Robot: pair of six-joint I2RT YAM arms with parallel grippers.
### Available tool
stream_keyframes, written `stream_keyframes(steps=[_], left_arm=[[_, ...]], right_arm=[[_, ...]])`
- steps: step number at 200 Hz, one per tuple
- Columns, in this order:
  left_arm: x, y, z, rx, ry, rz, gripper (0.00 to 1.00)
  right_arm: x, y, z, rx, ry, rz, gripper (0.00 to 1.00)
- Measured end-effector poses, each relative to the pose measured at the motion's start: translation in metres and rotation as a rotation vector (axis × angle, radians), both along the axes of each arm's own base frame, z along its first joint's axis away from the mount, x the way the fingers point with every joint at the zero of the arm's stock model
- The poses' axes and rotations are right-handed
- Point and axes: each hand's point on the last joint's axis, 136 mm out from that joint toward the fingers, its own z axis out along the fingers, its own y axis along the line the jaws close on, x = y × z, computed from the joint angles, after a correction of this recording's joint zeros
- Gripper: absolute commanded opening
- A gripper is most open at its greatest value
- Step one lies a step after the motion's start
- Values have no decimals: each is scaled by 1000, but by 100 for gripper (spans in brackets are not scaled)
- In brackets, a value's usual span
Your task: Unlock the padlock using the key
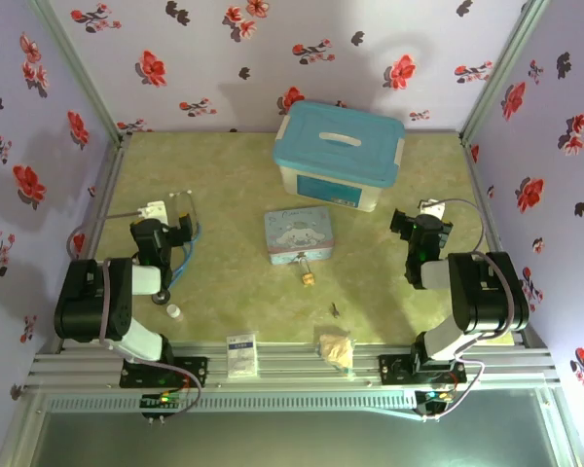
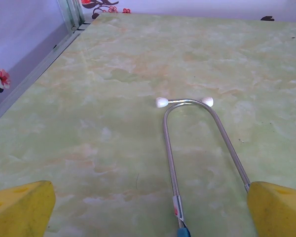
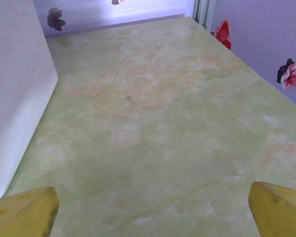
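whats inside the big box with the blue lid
The blue lid sits closed on the white box, so the inside is covered; only the lid and front wall show.

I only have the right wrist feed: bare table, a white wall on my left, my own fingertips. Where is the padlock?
Observer: The padlock lies on the table just in front of the cartoon tin, to the left of your right gripper and closer to the near edge than it.
Operator: And the key?
Observer: The key lies loose on the table, apart from the padlock, a little to its right and closer to the near edge.
Operator: What is this white wall?
Observer: It is the side of a storage box with a blue lid, at the far middle of the table.
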Motion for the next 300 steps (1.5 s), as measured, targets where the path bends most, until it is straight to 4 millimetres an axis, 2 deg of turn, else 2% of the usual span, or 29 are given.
stream_keyframes(steps=[260, 276, 300], left_arm=[[0, -3, 1, -6, 5, -15, 100], [-3, -3, 9, -5, 11, -18, 100], [-2, -4, 45, -6, -58, -22, 100]], right_arm=[[-1, -1, -1, 5, 1, 4, 100], [-2, 0, 3, 8, -5, 11, 99], [-4, 5, 23, 12, -41, 40, 99]])
